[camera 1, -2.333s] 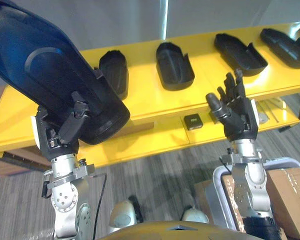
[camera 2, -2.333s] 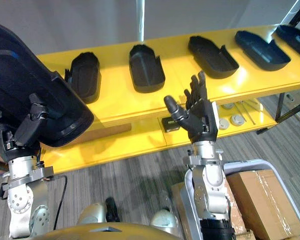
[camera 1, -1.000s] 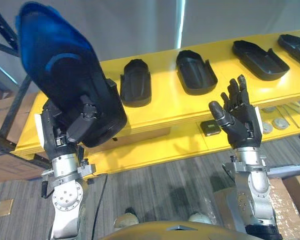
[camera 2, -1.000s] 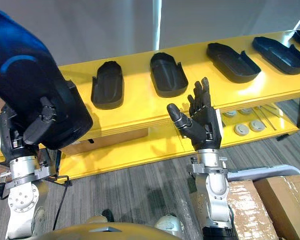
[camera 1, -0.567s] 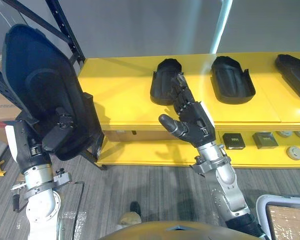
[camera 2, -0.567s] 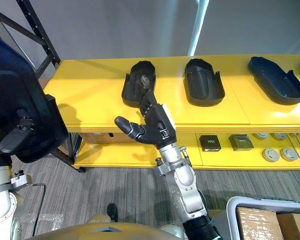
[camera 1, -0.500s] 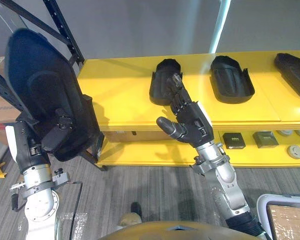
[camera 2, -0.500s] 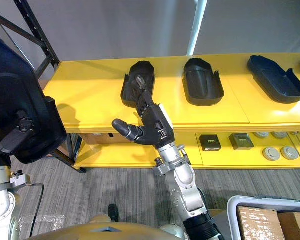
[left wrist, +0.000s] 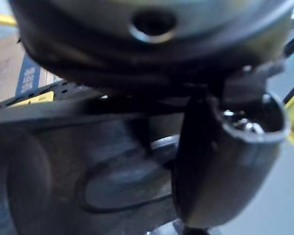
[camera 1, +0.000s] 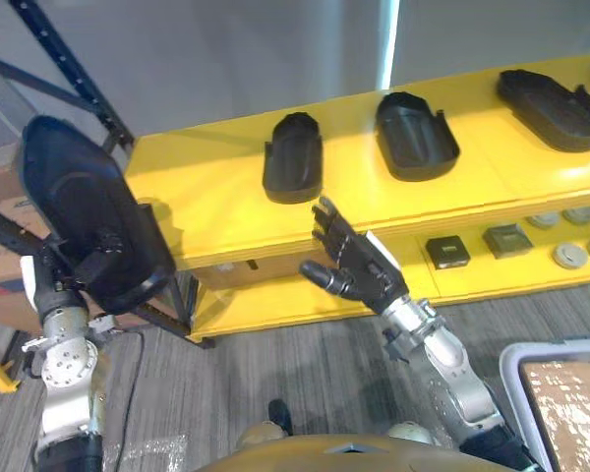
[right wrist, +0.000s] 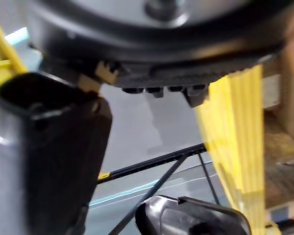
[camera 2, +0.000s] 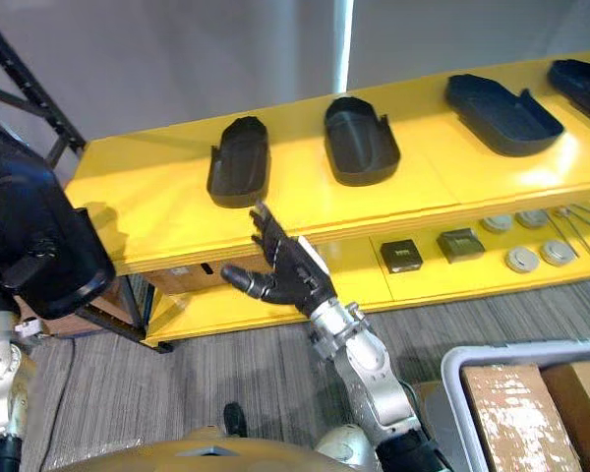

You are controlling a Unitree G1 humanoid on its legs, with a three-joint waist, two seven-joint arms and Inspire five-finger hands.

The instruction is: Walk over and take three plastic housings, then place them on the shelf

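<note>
Left eye view, glossy black oval housing (camera 1: pixel 79 202), upright in left hand (camera 1: pixel 97 262)

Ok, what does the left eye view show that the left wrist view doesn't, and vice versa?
Left eye view: the yellow shelf with black plastic housings lying in a row on top, and the open right hand raised before its edge. Left wrist view: the left thumb close up, lying across the moulded surface of a large black plastic housing. Both: the left hand shut on that housing.
</note>
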